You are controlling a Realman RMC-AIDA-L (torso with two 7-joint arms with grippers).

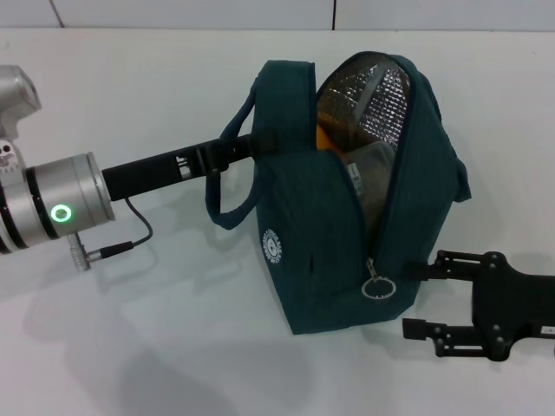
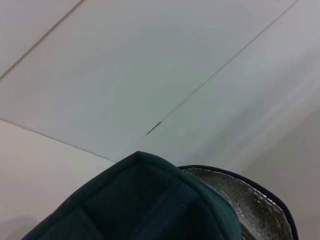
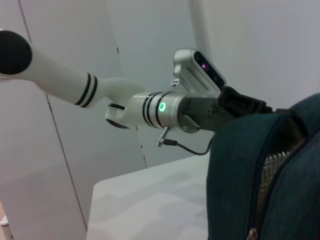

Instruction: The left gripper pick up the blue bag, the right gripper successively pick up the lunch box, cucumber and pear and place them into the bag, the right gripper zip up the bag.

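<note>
You have the white table (image 1: 130, 347) as the widest surface, and on it stands the dark blue fabric bag with silver foil lining (image 1: 347, 217), in the middle of the head view, its mouth open toward the far side and its zipper not yet closed. Inside the bag you can see something orange and a grey-brown shape, but you cannot name them for sure; no lunch box, cucumber or pear lies outside on the table, so I judge that the packing is done and the zipping is the step in hand. The left gripper (image 1: 247, 147) reaches from the left and has its jaws closed on the bag's upper edge near the handle, which keeps the bag upright. The right gripper (image 1: 416, 299) is at the near right corner of the bag, its 2 black fingers spread apart, with nothing between them. The small metal ring pull of the zipper (image 1: 379, 286) hangs at the low end of the zipper, just beside the upper finger. To do it well, bring the fingers around this ring, pinch it firmly, then draw it along the zipper line toward the far end, slowly, while the left gripper resists the pull.
</note>
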